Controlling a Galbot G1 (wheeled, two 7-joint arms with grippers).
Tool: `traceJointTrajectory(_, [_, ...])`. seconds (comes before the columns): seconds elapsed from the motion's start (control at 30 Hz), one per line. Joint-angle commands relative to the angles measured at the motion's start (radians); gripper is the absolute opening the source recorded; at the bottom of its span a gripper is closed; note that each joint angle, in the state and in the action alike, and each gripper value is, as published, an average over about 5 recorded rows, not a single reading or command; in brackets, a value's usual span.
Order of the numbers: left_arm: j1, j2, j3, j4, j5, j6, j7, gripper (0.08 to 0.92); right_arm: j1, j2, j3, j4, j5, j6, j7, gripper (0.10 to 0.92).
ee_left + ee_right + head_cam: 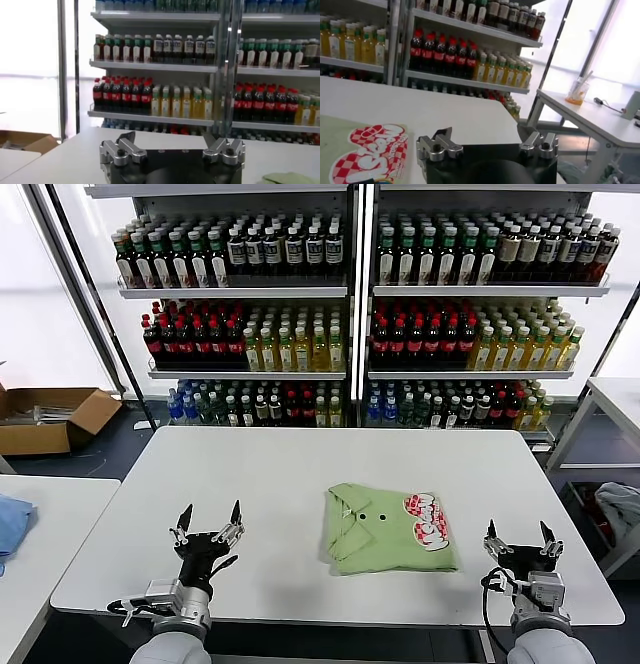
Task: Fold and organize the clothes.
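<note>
Shirt (pixel 388 529) lay folded on table (pixel 270 474), print up. Left gripper (pixel 208 524), right gripper (pixel 523 533) flanked it, fingers spread, empty.

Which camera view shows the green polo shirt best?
The head view: the whole folded polo shirt lies on the table, collar and print visible. The right wrist view shows only its printed corner; the left wrist view shows only a green edge.

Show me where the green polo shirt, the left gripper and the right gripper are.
green polo shirt (pixel 385 536): head view, on the plain cloth beside the buttons.
left gripper (pixel 209 523): head view, midway between its open fingertips.
right gripper (pixel 518 534): head view, midway between its open fingertips.
</note>
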Motion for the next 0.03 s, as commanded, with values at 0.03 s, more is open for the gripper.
traceJointTrajectory(0.03, [0.000,0.000,0.007,0.003,0.008,0.005,0.007,0.823,-0.012,0.004,0.006,0.000,0.001,0.001,-0.002,0.823])
